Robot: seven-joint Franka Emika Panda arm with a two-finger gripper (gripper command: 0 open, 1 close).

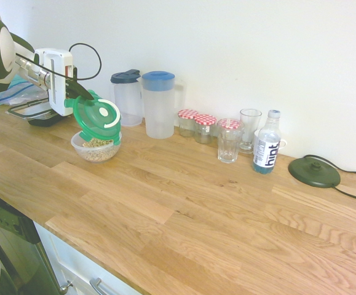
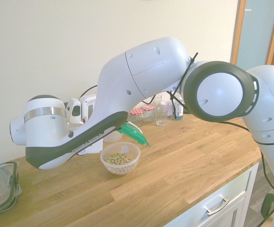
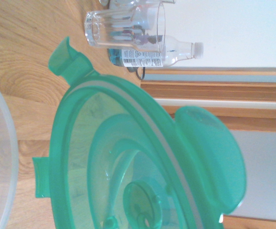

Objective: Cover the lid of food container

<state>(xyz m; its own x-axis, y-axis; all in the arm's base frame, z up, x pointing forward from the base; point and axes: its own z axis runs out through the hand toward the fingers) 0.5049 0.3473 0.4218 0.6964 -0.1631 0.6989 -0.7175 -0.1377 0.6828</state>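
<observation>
The hand (image 1: 73, 98) was closed on the rim of the green lid (image 1: 98, 118), which hung steeply tilted above the bowl (image 1: 96, 147), not lying over its mouth. The bowl, with its beige grains, sat on the worktop (image 1: 184, 209), between the worktop's front edge and the wall. Two jugs (image 1: 158, 106) stood along the wall, beside three jars (image 1: 205, 128) with red-checked lids. Over toward the far end I could see the bottle (image 1: 267, 144) and a dark round base (image 1: 313, 172).
</observation>
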